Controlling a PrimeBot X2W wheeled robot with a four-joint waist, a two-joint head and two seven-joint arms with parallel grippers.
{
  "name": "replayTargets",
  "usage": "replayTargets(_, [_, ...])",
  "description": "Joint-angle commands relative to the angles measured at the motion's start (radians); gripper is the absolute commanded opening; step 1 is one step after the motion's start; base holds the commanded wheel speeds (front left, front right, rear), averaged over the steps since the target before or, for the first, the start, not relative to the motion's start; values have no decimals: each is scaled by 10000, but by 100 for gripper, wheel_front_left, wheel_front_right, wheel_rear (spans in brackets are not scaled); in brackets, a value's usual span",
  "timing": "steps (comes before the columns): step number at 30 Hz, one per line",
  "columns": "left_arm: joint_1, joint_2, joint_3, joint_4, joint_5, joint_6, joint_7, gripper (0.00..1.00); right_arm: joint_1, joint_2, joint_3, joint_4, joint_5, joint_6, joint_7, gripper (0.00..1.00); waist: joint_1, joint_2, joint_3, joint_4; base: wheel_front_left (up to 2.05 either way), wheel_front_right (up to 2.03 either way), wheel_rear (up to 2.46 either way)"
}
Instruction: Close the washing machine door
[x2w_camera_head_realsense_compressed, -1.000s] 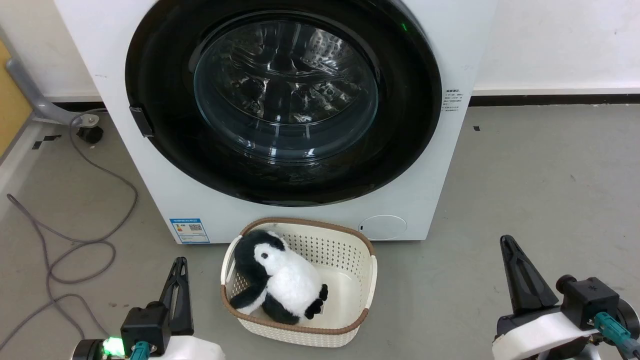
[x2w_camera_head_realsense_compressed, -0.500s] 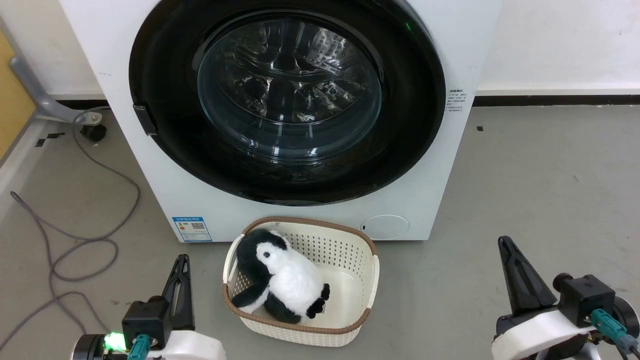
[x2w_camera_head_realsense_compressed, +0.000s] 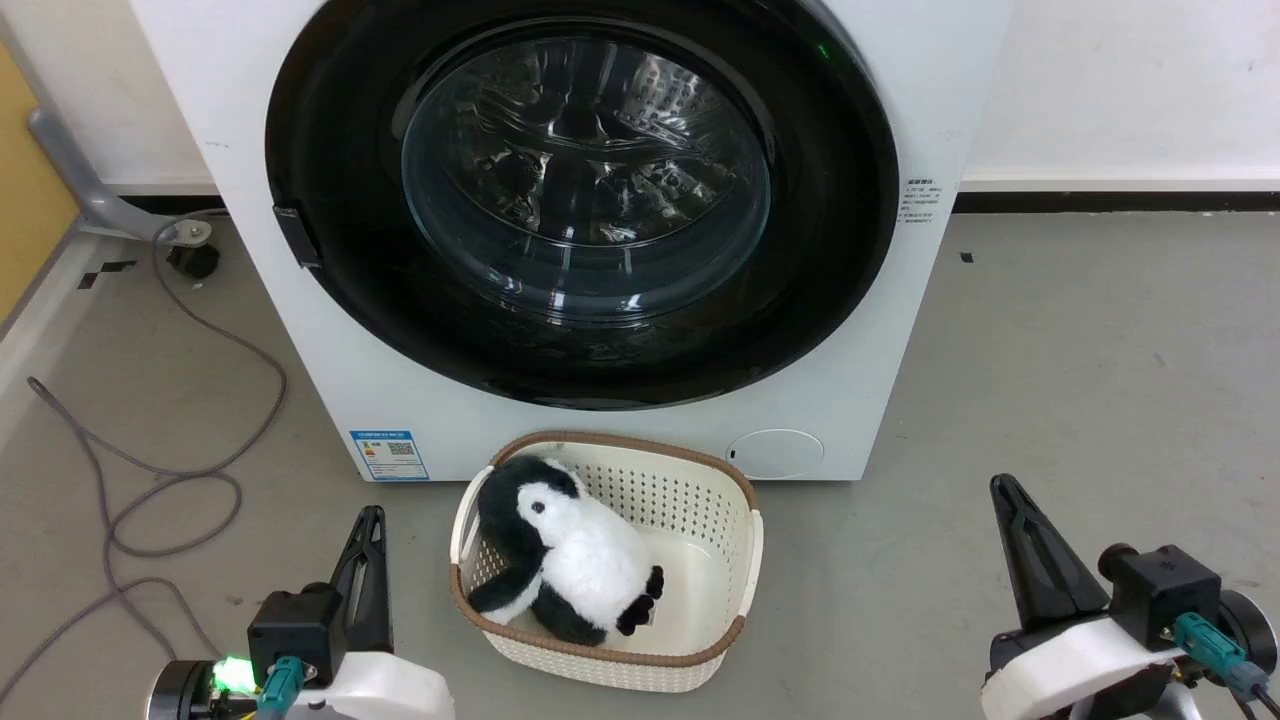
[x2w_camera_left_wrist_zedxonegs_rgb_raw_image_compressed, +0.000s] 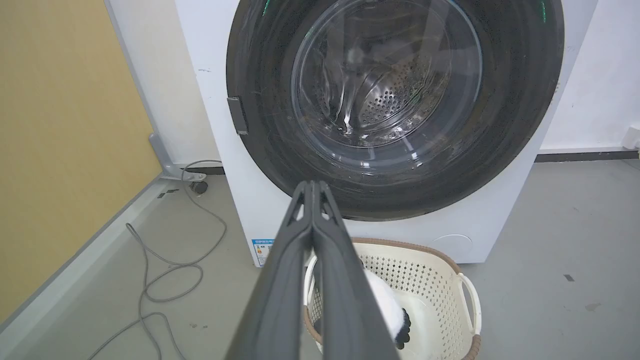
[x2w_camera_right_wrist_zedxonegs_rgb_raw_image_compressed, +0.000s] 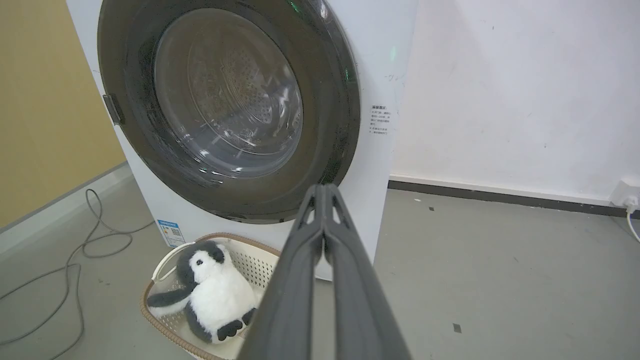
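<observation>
Since the large round washing machine door (x2w_camera_head_realsense_compressed: 585, 200), glossy black rim around bulging clear glass, appears to lie flush against the white boxy front-loading washing machine (x2w_camera_head_realsense_compressed: 330, 370), the closing step looks done. Both the left gripper (x2w_camera_head_realsense_compressed: 372, 516) and right gripper (x2w_camera_head_realsense_compressed: 1003, 486) hang low, well apart from it, fingers pressed together and empty. At most, the next move is a firm push on the rim beside the small dark latch tab (x2w_camera_head_realsense_compressed: 297, 236) to confirm it has caught

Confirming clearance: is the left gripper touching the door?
Apart. Head view shows floor and the washer's white front between the left gripper and the door.
</observation>
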Motion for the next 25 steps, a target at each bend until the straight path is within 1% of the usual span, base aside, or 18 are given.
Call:
replayTargets(1, [-180,-13,32,22,44,-62,54,0,54,39,12,-80,-105,-6,58,0,-1,-1,1,6,0,0,0])
replayTargets(25, [-366,-65,140,66,81,-377,545,0,70,50,30,-197,-351,-8,551,0,-1,-1,31,137,0,0,0])
